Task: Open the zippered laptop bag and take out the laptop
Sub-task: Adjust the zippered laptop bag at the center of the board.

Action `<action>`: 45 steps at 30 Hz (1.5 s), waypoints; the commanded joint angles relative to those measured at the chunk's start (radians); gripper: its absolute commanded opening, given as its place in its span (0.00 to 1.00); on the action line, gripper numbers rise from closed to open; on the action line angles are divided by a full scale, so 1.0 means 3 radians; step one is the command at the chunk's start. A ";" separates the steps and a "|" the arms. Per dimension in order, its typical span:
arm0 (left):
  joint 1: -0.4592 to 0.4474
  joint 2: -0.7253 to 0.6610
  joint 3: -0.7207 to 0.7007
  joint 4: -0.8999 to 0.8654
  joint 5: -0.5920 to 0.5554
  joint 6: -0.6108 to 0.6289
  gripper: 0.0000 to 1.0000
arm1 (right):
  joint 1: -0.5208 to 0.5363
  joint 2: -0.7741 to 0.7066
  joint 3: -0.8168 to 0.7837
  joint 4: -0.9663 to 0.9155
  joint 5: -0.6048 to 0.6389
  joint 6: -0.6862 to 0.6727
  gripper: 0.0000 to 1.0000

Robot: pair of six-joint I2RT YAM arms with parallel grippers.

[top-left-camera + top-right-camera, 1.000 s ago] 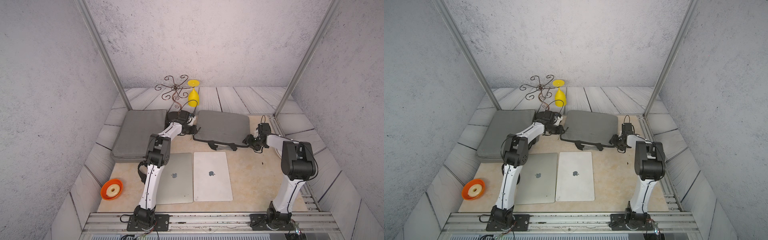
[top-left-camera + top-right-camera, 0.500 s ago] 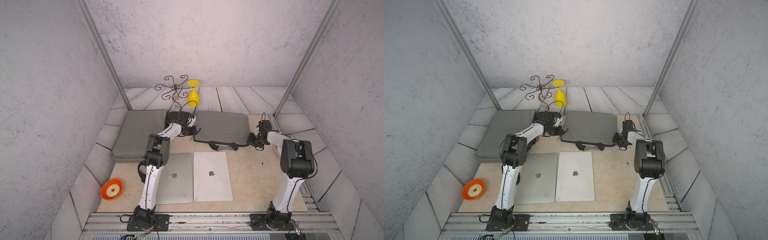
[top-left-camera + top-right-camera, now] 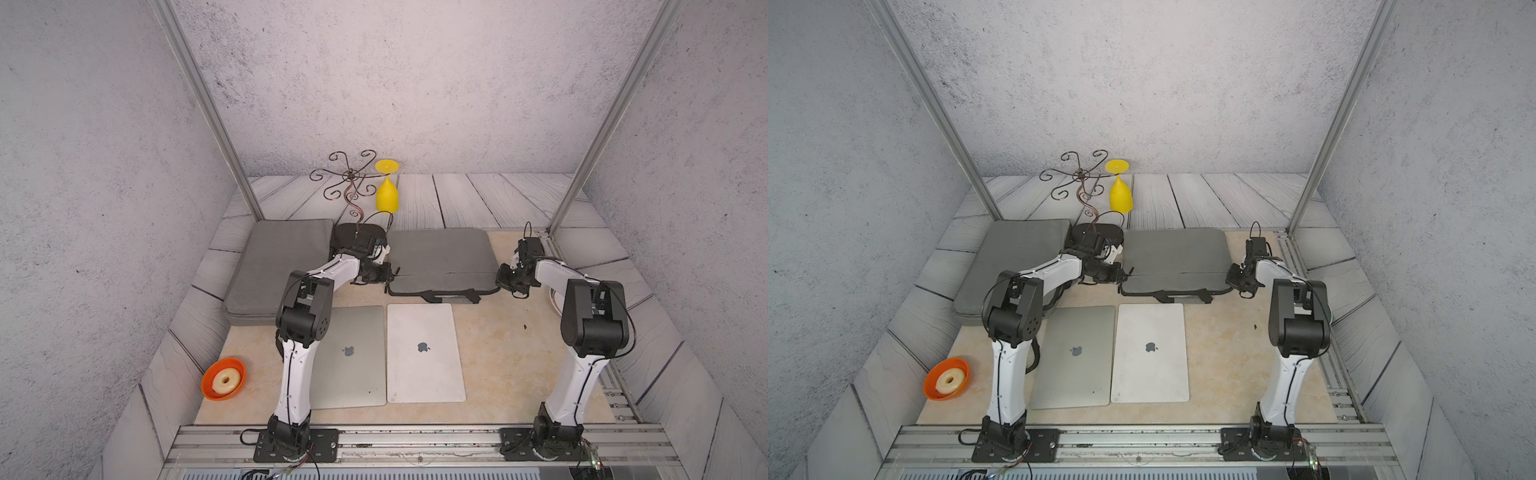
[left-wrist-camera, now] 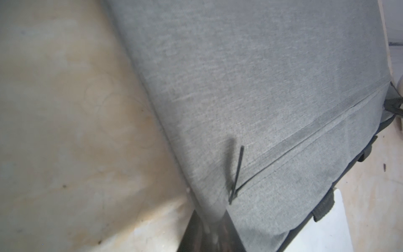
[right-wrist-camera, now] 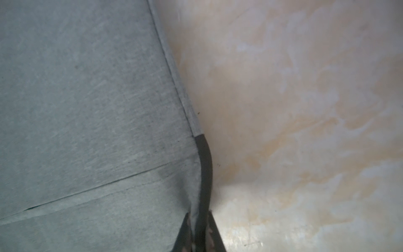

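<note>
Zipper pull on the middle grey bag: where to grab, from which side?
Pinch the thin black zipper pull near its free tip. It sticks up off the bag at the seam's end, so probably come from above, jaws either side of the strip.

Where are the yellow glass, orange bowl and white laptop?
yellow glass (image 3: 387, 199), in a top view, its cup
orange bowl (image 3: 209, 390), in a top view, its rim
white laptop (image 3: 426, 368), in a top view, its lid

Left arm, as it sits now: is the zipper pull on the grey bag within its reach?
Probably yes. The zipper pull lies bare on the laptop bag, just ahead of the left gripper, which sits at the bag's edge; nothing covers it.
</note>
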 commanded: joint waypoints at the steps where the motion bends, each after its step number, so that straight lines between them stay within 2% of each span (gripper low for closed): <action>1: -0.0090 -0.0191 -0.0126 -0.0049 0.0145 0.0264 0.38 | 0.0035 0.0071 0.0092 -0.0045 -0.0065 -0.0014 0.11; 3: -0.0077 -0.0280 -0.0213 -0.0054 0.0183 0.0480 0.48 | 0.0036 0.0065 0.0088 -0.0059 -0.0055 -0.0027 0.11; 5: -0.0056 -0.0382 -0.0313 -0.0091 0.0238 0.0784 0.54 | 0.0032 0.0066 0.0075 -0.0065 -0.0051 -0.0035 0.11; 8: -0.0017 -0.0493 -0.0408 -0.0197 0.0226 0.1203 0.56 | 0.0030 0.0061 0.0067 -0.0076 -0.0054 -0.0044 0.11; 11: 0.0079 -0.0520 -0.0453 -0.0273 0.0275 0.1414 0.56 | 0.0025 0.0047 0.0055 -0.0085 -0.0044 -0.0065 0.11; 12: 0.0122 -0.0518 -0.0469 -0.0240 0.0349 0.1397 0.56 | 0.0025 0.0046 0.0058 -0.0090 -0.0034 -0.0075 0.11; 14: 0.0249 -0.0485 -0.0513 -0.0127 0.0737 0.1434 0.56 | 0.0024 0.0041 0.0060 -0.0104 -0.0016 -0.0099 0.10; 22: 0.0375 -0.0387 -0.0663 0.0307 0.1173 0.1452 0.52 | -0.0007 0.0061 0.0122 -0.0207 -0.0008 -0.0179 0.10; 27: 0.0381 -0.0143 -0.0321 -0.0051 0.1173 0.1453 0.48 | -0.0037 0.0066 0.0183 -0.0267 -0.0052 -0.0212 0.09; 34: 0.0365 -0.0211 -0.0884 0.0825 0.1258 0.0997 0.47 | -0.0094 0.0135 0.0338 -0.0394 -0.0064 -0.0279 0.08; 42: 0.0366 -0.0045 -0.0862 0.0981 0.1440 0.0842 0.46 | -0.0134 0.0218 0.0455 -0.0470 -0.0097 -0.0317 0.07; 45: 0.0355 -0.0013 -0.0897 0.1045 0.1478 0.0832 0.38 | -0.0151 0.0244 0.0506 -0.0506 -0.0090 -0.0341 0.07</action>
